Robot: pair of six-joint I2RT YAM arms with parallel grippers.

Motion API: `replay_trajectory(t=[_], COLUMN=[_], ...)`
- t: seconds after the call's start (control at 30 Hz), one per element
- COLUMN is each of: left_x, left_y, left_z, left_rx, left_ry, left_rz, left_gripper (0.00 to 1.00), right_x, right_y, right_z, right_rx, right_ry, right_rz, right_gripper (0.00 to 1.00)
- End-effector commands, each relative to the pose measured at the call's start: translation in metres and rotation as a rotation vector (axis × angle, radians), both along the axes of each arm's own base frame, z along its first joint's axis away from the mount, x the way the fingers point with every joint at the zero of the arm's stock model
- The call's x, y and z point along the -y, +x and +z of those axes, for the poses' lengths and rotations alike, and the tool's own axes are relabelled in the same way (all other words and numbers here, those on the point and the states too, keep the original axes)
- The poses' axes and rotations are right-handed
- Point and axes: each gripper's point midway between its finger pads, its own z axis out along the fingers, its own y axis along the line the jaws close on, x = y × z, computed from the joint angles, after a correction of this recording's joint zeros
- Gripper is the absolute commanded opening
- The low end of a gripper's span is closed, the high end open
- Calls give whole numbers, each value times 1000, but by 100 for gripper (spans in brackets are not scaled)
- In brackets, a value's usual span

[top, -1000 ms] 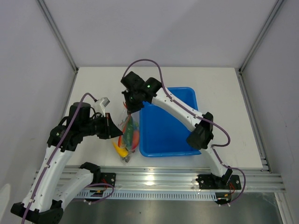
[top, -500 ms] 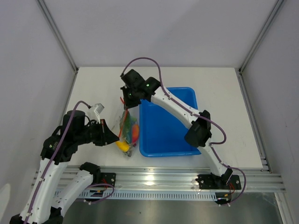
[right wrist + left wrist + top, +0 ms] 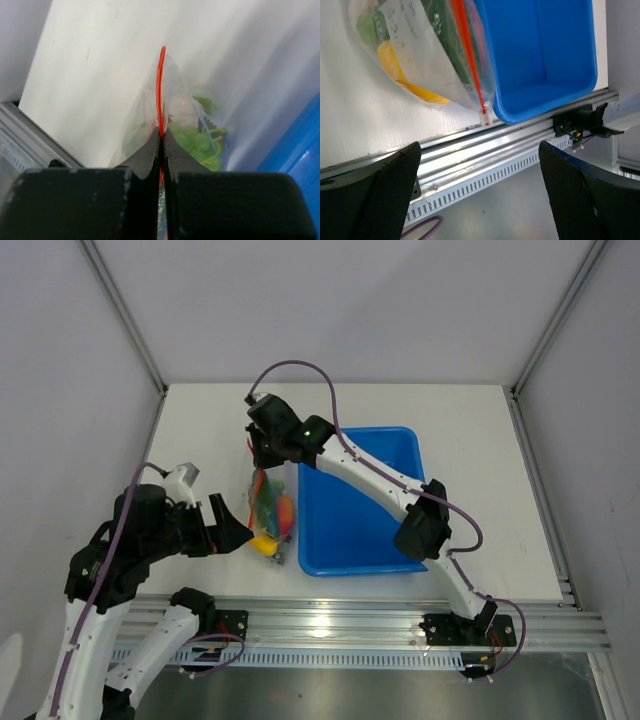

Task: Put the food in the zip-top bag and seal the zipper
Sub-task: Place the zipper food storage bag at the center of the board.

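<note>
Two claws: the left gripper [image 3: 480,197] stands spread wide and holds nothing; the right gripper [image 3: 160,145] is pressed together, pinching the zipper [image 3: 161,85] at the bag's far end.
Bag place: the zip-top bag [image 3: 270,515] is held up by its zipper over the white table [image 3: 200,430], just beside the left wall of the blue tub [image 3: 360,510], with the left gripper near its left side.
Contents: food [image 3: 272,512] shows through the film in yellow, green and orange-red lumps.
Materials: the bag is clear, floppy, wrinkled plastic; the zipper is a thin red-orange strip; the tub is smooth, glossy and rectangular with rounded corners; the finger pads [image 3: 370,190] are black and finely textured.
Change: a second ago the left gripper was closed at the bag's side; now it has opened and drawn back to the left.
</note>
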Motion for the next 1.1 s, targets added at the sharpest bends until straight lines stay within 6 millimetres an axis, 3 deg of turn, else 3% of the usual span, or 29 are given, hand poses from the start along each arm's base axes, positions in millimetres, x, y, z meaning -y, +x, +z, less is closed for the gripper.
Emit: replay_trajectory(t=[0.0, 0.27, 0.4, 0.43, 0.5, 0.53, 0.57, 0.63, 0.77, 0.93, 1.0, 1.07], left_x=[-20, -22, -21, -20, -20, -19, -18, -17, -14, -13, -13, -15], left_y=[-1, -20, -23, -23, -22, -21, -20, -19, -19, -16, -15, -14], left_z=[21, 27, 21, 21, 19, 20, 19, 14, 10, 7, 8, 11], left_rx=[84, 118, 102, 100, 97, 99, 96, 82, 75, 75, 79, 90], left_ry=[35, -9, -13, -17, -14, -19, -19, -22, -38, -50, -50, -49], left_rz=[101, 104, 101, 99, 98, 95, 94, 94, 91, 101, 107, 119], left_gripper=[99, 100, 100, 100, 100, 99, 100, 99, 100, 99, 99, 99], right_x=[-15, -48, -72, -75, -85, -86, -86, -83, -71, -49, -43, -40], right_y=[14, 8, 6, 6, 2, 3, 2, 3, 3, -7, -23, -40], right_z=[89, 91, 60, 53, 37, 35, 32, 34, 59, 119, 148, 156], right_rx=[248, 439, 398, 388, 352, 338, 331, 334, 343, 351, 334, 298], right_ry=[137, 90, 105, 104, 119, 126, 126, 120, 144, 240, 308, 339], right_rz=[-24, 13, 88, 99, 144, 146, 151, 150, 137, 114, 160, 211], right_gripper=[0, 0, 3, 8, 34, 42, 58, 78, 96, 99, 99, 99])
